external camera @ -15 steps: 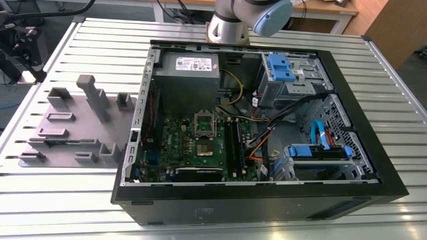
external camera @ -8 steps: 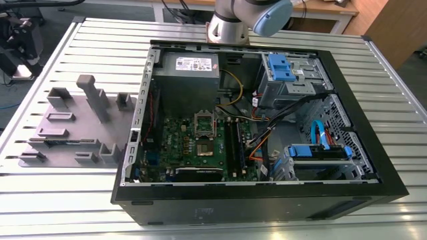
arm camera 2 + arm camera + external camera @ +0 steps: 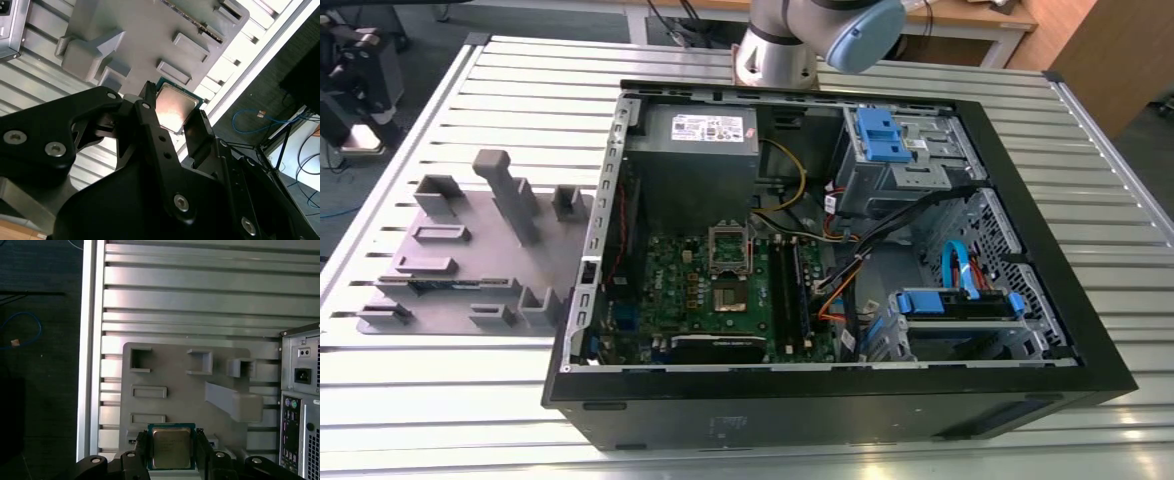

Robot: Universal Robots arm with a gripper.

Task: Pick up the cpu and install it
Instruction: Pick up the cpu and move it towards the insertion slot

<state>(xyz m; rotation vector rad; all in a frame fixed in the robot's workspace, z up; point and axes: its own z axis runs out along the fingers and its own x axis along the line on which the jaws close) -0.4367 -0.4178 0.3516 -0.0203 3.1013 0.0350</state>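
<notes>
Right now the tool is clamped on the cpu, one dark finger pressed against each of two opposite edges of the little square chip, and the fingers show on either side of it in the first wrist view. In the second wrist view the same grip shows from the other face: the cpu sits between the black linkage arms of the tool, its shiny metal top catching the light and its thin green rim just visible. The chip is held up off the worktop, with the grey fixture plate lying flat well beyond it on the slatted aluminium, its blocks and pockets in plain sight. In the exterior view the arm stands at the far edge of the worktop, behind the open computer case. The fixture plate lies just beside the case on the exterior view's left, and the green motherboard sits inside the case. A blue cable lies on the dark floor past the worktop's edge
</notes>
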